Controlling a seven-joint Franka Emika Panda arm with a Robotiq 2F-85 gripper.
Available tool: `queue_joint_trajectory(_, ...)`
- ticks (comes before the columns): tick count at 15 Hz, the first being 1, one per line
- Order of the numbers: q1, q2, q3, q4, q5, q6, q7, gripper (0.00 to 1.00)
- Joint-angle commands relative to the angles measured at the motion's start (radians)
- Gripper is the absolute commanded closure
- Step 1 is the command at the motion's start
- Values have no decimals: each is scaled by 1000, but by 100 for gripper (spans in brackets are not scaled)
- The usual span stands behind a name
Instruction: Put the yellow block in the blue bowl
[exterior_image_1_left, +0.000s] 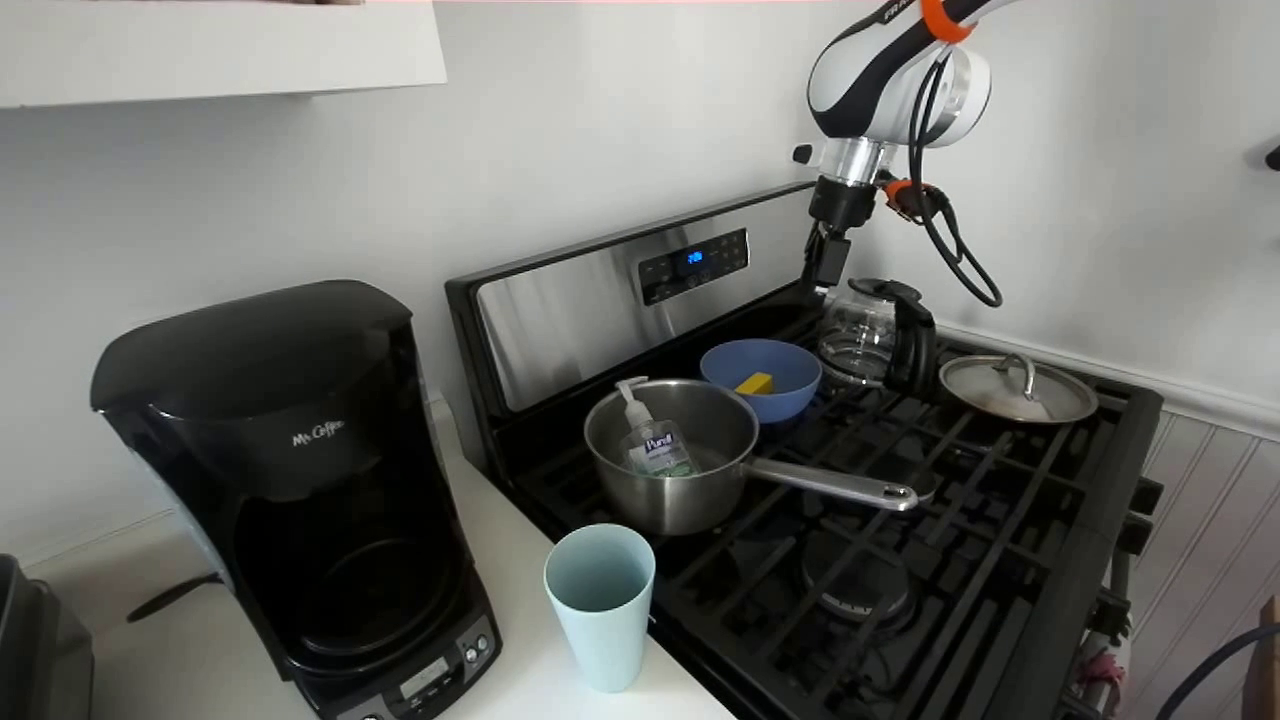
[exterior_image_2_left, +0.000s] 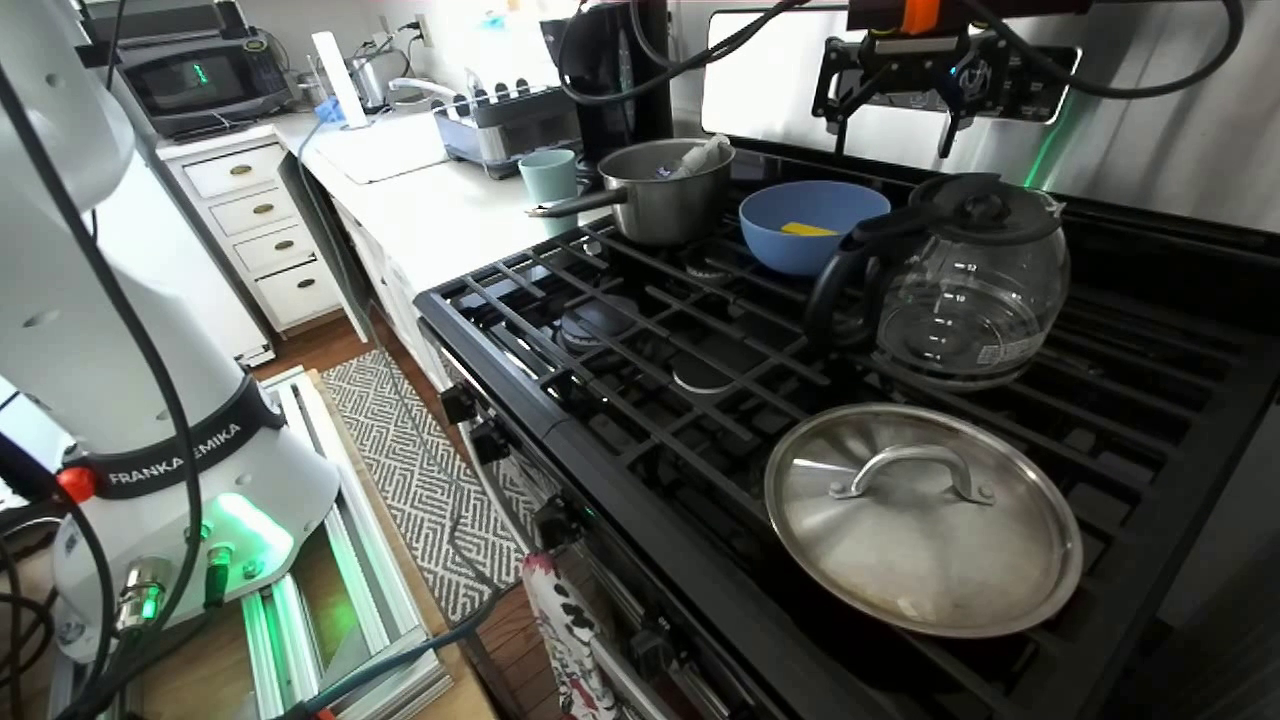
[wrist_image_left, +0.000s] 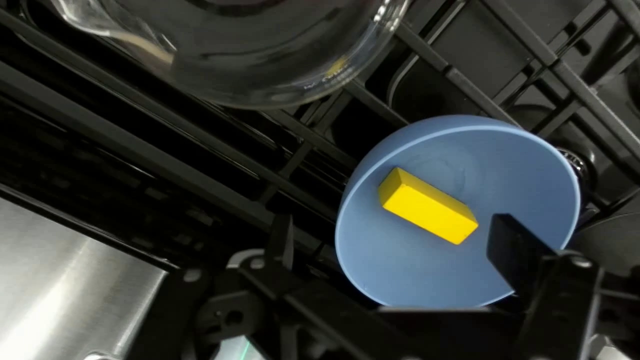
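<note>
The yellow block (wrist_image_left: 427, 206) lies inside the blue bowl (wrist_image_left: 520, 165), on its inner surface, in the wrist view. The block also shows in the bowl in both exterior views (exterior_image_1_left: 756, 384) (exterior_image_2_left: 806, 230). The blue bowl stands on the stove grates, seen in both exterior views (exterior_image_1_left: 790, 402) (exterior_image_2_left: 800, 250). My gripper (wrist_image_left: 392, 237) is open, its two black fingers wide apart with nothing between them. It hangs above the stove near the back panel in both exterior views (exterior_image_1_left: 826, 268) (exterior_image_2_left: 893, 140), higher than the bowl and apart from it.
A glass coffee pot (exterior_image_2_left: 970, 290) stands close beside the bowl. A steel saucepan (exterior_image_1_left: 672, 500) holding a sanitizer bottle (exterior_image_1_left: 658, 448) is on its other side. A steel lid (exterior_image_2_left: 920, 560) lies on the grates. A pale-blue cup (exterior_image_1_left: 612, 620) and coffee maker (exterior_image_1_left: 270, 380) stand on the counter.
</note>
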Motion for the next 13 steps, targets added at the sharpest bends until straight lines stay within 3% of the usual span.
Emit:
queue_joint_trajectory(1,-1,-29,2,-25,36,-11,-52,0)
queue_joint_trajectory(7,-17,-164,14,-150,126,-52,-320,0)
queue_joint_trajectory(12,5,-303,-36,-261,237,-96,-554,0)
queue_joint_trajectory(13,33,-217,-52,-179,187,-88,-465,0)
